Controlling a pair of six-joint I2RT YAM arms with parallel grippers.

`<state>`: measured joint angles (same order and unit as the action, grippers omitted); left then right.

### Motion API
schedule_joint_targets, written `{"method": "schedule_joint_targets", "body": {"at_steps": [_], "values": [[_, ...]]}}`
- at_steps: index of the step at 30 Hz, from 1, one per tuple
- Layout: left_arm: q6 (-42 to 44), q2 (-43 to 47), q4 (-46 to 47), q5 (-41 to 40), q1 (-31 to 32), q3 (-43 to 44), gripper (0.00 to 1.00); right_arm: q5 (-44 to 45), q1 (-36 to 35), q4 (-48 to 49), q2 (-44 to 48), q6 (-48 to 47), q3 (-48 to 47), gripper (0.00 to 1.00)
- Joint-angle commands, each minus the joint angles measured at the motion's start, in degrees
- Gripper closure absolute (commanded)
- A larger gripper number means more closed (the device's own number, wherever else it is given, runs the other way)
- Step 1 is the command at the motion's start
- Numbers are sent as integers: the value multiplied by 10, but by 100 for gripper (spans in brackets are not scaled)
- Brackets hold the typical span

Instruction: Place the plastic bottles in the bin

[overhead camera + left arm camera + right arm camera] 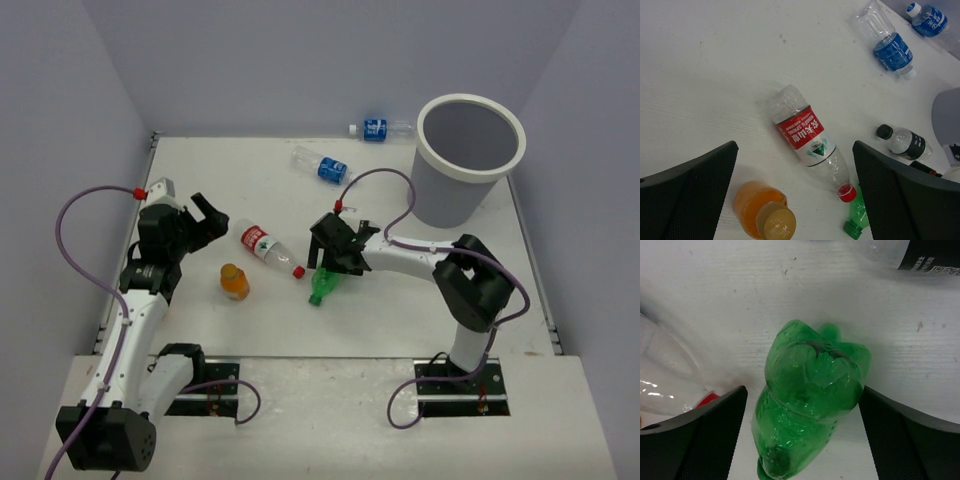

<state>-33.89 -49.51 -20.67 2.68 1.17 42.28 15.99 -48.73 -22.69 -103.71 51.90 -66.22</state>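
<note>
Nothing binned yet: the bin stands well beyond the right fingers, which are spread around the green bottle, not clamped. Left fingers released, hanging left of the red-labelled bottle, orange bottle just beside. Crowding the right fingers: that bottle's red cap and the dark-labelled bottle; a blue-labelled bottle and its twin lie well apart on the bench.

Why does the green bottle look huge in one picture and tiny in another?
Right wrist view: the camera hangs close over the green bottle, which fills the frame; top view: far off, it looks small; light is soft and even in both, shadows faint.
</note>
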Motion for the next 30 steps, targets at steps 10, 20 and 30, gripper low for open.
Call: {"method": "schedule_joint_targets", "body": {"at_steps": [10, 20, 30], "values": [[-4, -2, 8, -22, 1, 0, 0, 84, -8, 52, 173, -35, 43, 81], [-13, -6, 9, -24, 1, -5, 0, 176, 104, 73, 385, -299, -90, 85], [-15, -17, 17, -19, 2, -4, 0, 249, 335, 91, 204, -375, -362, 87]]}}
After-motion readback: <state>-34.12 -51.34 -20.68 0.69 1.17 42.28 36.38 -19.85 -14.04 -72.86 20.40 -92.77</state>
